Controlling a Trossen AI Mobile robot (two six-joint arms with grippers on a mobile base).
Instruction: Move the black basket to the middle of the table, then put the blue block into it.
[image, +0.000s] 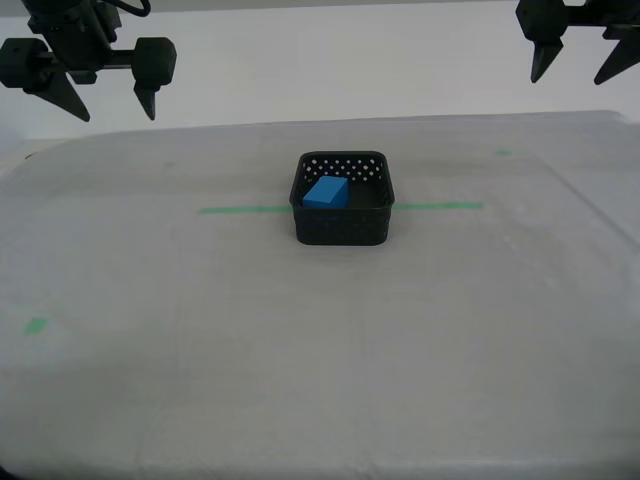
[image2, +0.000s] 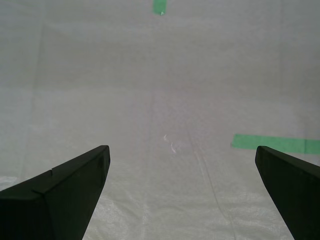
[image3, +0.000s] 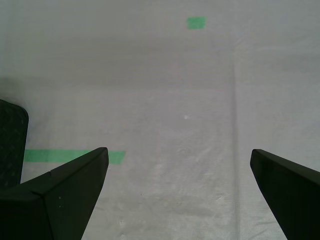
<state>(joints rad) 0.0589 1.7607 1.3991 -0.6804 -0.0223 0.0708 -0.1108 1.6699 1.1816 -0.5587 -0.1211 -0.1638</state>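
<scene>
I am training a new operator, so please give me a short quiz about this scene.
1. True or false: the blue block lies inside the black basket.
2. The fingers of my first gripper and my second gripper are: A) open; B) shut, empty; C) shut on the block.
3. What colour is the tape line on the table?
Key: 1 true; 2 A; 3 green.

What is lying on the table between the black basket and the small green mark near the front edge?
Nothing: in the exterior view only bare cloth of the table separates the black basket from the green mark.
</scene>
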